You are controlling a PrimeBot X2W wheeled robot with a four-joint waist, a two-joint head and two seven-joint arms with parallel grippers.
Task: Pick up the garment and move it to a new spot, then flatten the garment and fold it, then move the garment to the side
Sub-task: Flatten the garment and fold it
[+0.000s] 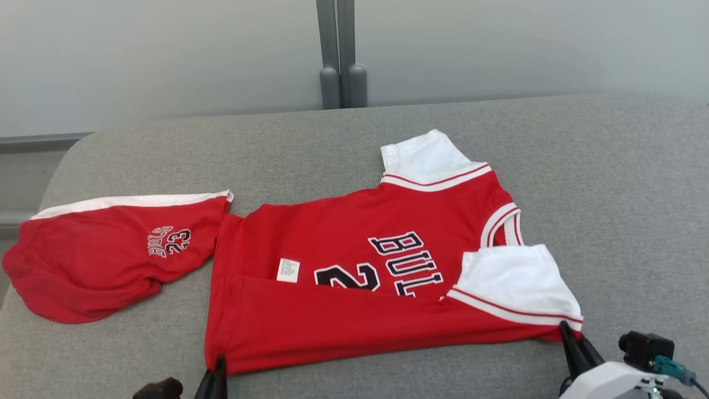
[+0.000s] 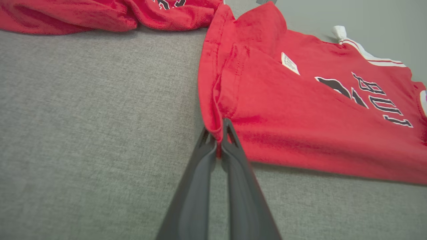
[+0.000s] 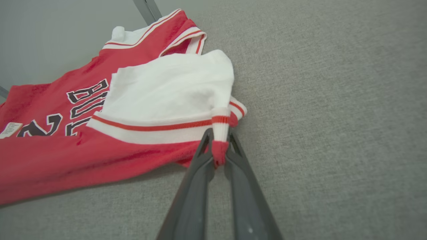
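Right now the garment [image 1: 354, 266], a red jersey with white sleeves and dark lettering, lies spread across the middle of the grey cushioned surface [image 1: 609, 194], with its neck end toward the right and its hem toward the left. Its near long edge is folded over onto the front, so the fold hides the lower part of the number and letters, and a small white label [image 1: 288, 270] shows just above that fold. One white sleeve points toward the far side; the other lies on the near right over the red body. The left gripper [image 1: 220, 366] sits at the near left corner of the garment, and in the left wrist view its two dark fingers [image 2: 240, 173] are clenched on the doubled red hem there (a sliver of red cloth shows between the tips). The right gripper [image 1: 565, 330] is at the near right corner, and the right wrist view shows it [image 3: 218, 146] pinching a bunched bit of the striped red-and-white sleeve trim. Both held corners sit low, close to the grey surface. A pair of red shorts [image 1: 105, 255] with a white stripe lies to the left of the garment, its far right corner almost touching the hem. Beyond the far edge stands a pale wall with a grey post [image 1: 342, 55].
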